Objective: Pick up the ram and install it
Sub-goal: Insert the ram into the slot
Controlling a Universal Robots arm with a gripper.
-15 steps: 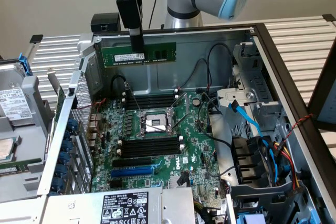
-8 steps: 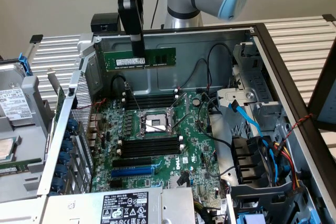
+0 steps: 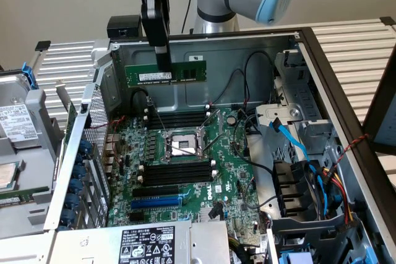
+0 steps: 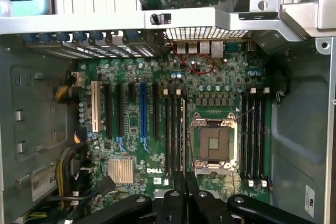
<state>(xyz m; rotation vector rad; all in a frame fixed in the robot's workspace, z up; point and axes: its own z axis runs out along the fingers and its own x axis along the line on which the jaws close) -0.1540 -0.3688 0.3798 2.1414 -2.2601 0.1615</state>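
Note:
The ram (image 3: pixel 185 71) is a long green stick with white labels. It hangs level and on edge in the air above the far side of the open computer case. My gripper (image 3: pixel 163 60) is shut on it at about its middle, coming straight down from above. Below it lies the motherboard (image 3: pixel 229 171), with black memory slots (image 3: pixel 179 117) behind the CPU socket (image 3: pixel 184 145) and more slots (image 3: pixel 176 171) in front. In the wrist view my gripper (image 4: pixel 185 184) looks down on the motherboard (image 4: pixel 126 145), with the CPU socket (image 4: pixel 214 144) and black memory slots (image 4: pixel 253 129) beyond it.
The metal case walls (image 3: pixel 204 94) surround the board. Bundled cables (image 3: pixel 322 180) and a blue data cable (image 3: pixel 291 137) fill the exterior view's right. A blue slot (image 3: pixel 158 202) and the power supply (image 3: pixel 148 244) lie near the front. A removed drive cage (image 3: pixel 18 128) sits at the exterior view's left.

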